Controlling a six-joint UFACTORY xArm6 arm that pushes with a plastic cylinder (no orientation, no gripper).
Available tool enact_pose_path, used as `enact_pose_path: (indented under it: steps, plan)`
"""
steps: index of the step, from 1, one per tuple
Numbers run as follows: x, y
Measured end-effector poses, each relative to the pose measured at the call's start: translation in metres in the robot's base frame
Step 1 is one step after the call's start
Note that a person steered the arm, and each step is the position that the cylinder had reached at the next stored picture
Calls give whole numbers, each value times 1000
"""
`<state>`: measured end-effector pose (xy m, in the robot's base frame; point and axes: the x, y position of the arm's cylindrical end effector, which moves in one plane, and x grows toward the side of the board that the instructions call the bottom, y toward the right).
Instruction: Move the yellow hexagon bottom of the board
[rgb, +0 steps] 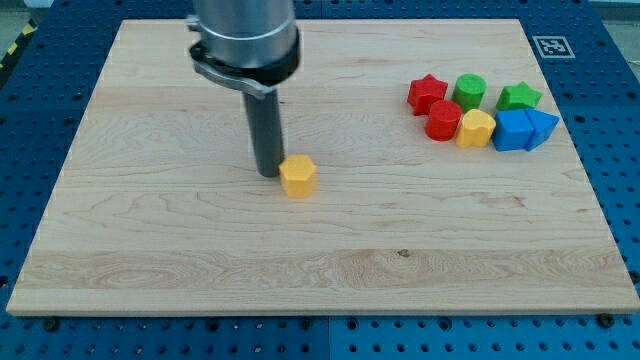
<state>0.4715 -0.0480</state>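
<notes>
The yellow hexagon block (297, 176) lies on the pale wooden board (200, 260), a little to the view's left of the middle and about halfway between the view's top and the view's bottom. It stands alone, well apart from all other blocks. My tip (268, 173), the lower end of the straight dark rod, is just at the view's left side of this block. It seems to touch the block's left edge, but I cannot tell for sure if there is a small gap. The rod has no jaws, so it holds nothing; it only stands upright beside the block.

The other blocks form a group near the view's upper right part of the board. In the upper row are a red star block (427, 93), a green cylinder block (469, 91) and a green star block (519, 97). Below them, from left to right, are a red rounded block (443, 120), a yellow rounded block (476, 129), a blue cube block (513, 130) and a blue triangle block (543, 127). These blocks are close together, several of them touching. A black and white marker tag (549, 45) is on the blue table, just to the right of the board's upper right corner.
</notes>
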Motion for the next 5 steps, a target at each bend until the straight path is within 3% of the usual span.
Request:
enact_pose_path:
  steps: [3,5]
  plan:
    - [35,111]
    - [70,135]
